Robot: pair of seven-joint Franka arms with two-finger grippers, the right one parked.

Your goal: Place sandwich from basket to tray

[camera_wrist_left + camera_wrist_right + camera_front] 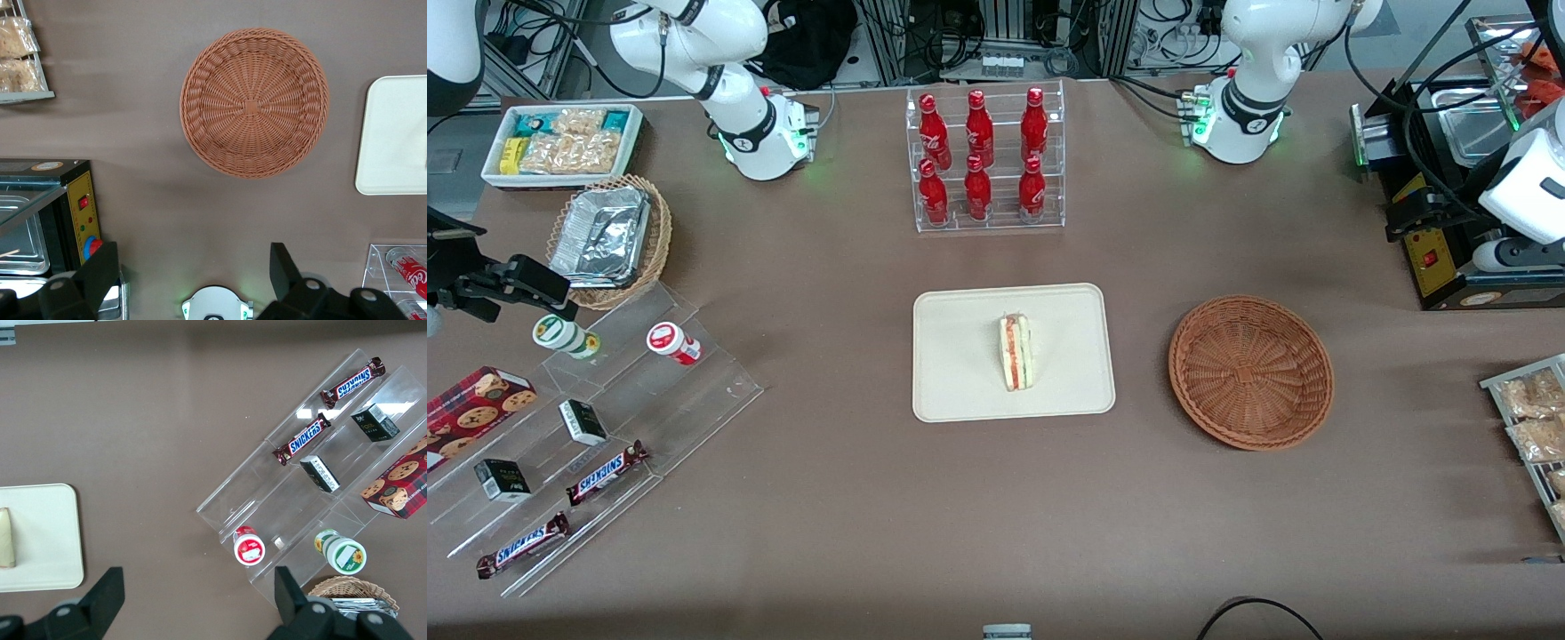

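Observation:
The sandwich, a pale wedge with red and green filling along its edge, lies near the middle of the cream tray. In the right wrist view one end of the sandwich shows on the tray. The reddish-brown wicker basket stands empty beside the tray, toward the working arm's end. My left gripper hangs high over the table, open, with nothing between its fingers. It looks down on the empty basket and a corner of the tray.
A clear rack of red bottles stands farther from the front camera than the tray. A black appliance and a rack of bagged snacks sit at the working arm's end. A stepped acrylic shelf, foil-lined basket and white bin lie toward the parked arm's end.

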